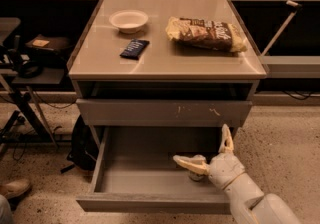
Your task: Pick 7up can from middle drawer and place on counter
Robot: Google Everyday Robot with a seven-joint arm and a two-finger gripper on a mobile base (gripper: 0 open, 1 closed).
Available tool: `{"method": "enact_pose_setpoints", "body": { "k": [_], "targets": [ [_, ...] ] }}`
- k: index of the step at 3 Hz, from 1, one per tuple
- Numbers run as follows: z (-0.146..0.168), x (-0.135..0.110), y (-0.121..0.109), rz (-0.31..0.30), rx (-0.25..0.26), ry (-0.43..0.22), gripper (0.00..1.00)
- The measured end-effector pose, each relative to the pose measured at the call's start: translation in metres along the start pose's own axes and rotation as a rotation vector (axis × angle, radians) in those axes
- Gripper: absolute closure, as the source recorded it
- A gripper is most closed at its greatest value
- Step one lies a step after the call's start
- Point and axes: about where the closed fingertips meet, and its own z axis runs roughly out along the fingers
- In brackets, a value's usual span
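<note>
No text, brand or number can be read anywhere in this view.

- Crinkled yellow-and-dark-brown snack bag [206, 33] on the glossy beige counter [165, 63]: pale lettering on its dark panel, too blurred to make out.
- Flat dark blue packet [134, 48] on the same counter: faint pale marks, illegible.
- Grey upper drawer front [150, 112]: pale marks are scratches, not writing.
- Cream two-finger gripper [207, 150]: inside the open grey middle drawer [150, 203] at its right side, fingers spread wide, casing unmarked.
- 7up can [196, 175]: mostly hidden under the lower finger, label not visible.
</note>
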Motion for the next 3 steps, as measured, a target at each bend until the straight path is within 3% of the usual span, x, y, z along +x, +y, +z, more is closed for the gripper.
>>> {"method": "enact_pose_setpoints", "body": {
  "k": [1, 2, 3],
  "targets": [
    [0.006, 0.007, -0.009, -0.109, 0.058, 0.007, 0.00],
    [0.005, 0.032, 0.022, -0.213, -0.055, 0.079, 0.00],
    [-0.009, 0.070, 0.056, -0.401, -0.201, 0.187, 0.00]
  ]
}}
